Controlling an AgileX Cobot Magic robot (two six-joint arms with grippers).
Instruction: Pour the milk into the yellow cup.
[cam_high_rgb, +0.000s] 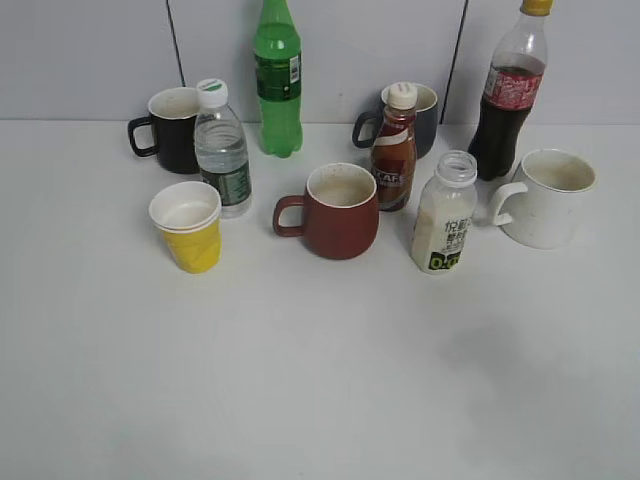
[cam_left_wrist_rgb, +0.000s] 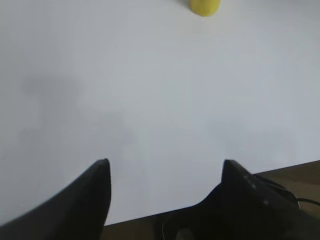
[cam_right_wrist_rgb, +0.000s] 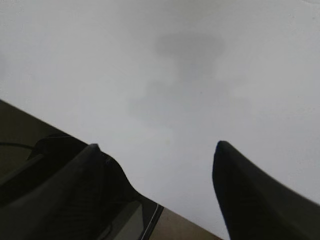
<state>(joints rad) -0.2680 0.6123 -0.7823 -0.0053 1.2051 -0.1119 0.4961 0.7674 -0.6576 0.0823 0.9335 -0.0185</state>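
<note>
The milk (cam_high_rgb: 444, 215) is a small uncapped clear bottle of creamy white liquid, upright right of centre in the exterior view. The yellow cup (cam_high_rgb: 188, 227) stands upright and empty at the left; its base also shows at the top of the left wrist view (cam_left_wrist_rgb: 204, 6). Neither gripper shows in the exterior view. My left gripper (cam_left_wrist_rgb: 165, 162) is open and empty over the table's near edge. My right gripper (cam_right_wrist_rgb: 157, 145) is open and empty over the near edge, far from the milk.
A red-brown mug (cam_high_rgb: 337, 212) stands between cup and milk. A brown coffee bottle (cam_high_rgb: 394, 150), clear water bottle (cam_high_rgb: 222, 150), green soda bottle (cam_high_rgb: 278, 80), cola bottle (cam_high_rgb: 508, 95), black mug (cam_high_rgb: 168, 130), dark mug (cam_high_rgb: 420, 115) and white mug (cam_high_rgb: 545, 198) stand behind.
</note>
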